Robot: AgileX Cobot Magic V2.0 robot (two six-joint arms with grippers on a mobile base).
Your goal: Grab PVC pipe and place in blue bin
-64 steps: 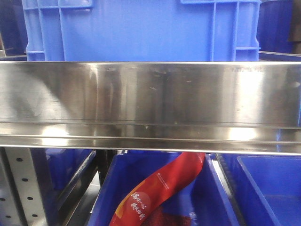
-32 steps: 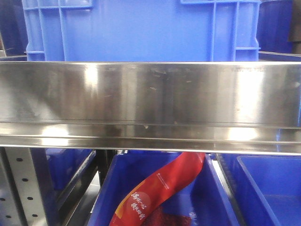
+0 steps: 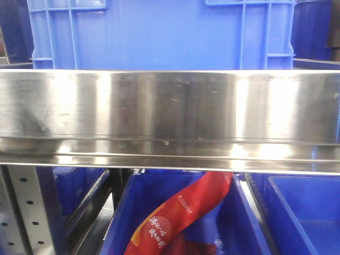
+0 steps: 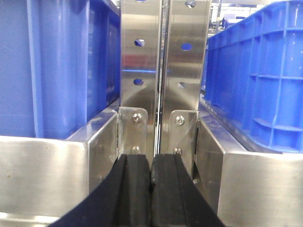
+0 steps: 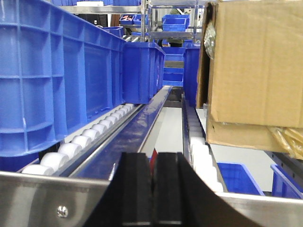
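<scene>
Front view: a brushed steel shelf rail (image 3: 170,114) runs across the whole frame. A blue bin (image 3: 159,34) stands on the shelf behind and above it. Below the rail, a second blue bin (image 3: 175,223) holds a red printed bag (image 3: 183,212) lying on a slant — its upper end passes out of sight behind the rail. Another blue bin (image 3: 303,212) sits just beside it on the right, and a perforated steel post (image 3: 26,212) stands at lower left.

Left wrist view: the left end effector (image 4: 151,177) has its black fingers pressed together with nothing between them. It faces two perforated steel uprights (image 4: 163,71) bolted side by side, with a blue crate (image 4: 57,66) on the left and a ribbed blue crate (image 4: 258,75) on the right.

Right wrist view: the right end effector (image 5: 152,182) is likewise pressed together and grips nothing. Ahead of it a lane of white rollers (image 5: 90,135) carries a row of blue bins (image 5: 61,75); a cardboard box (image 5: 255,71) stands on the lane to the right, and further blue bins (image 5: 173,21) sit on distant racks.

The PVC pipe cannot be made out in any of the three views.
</scene>
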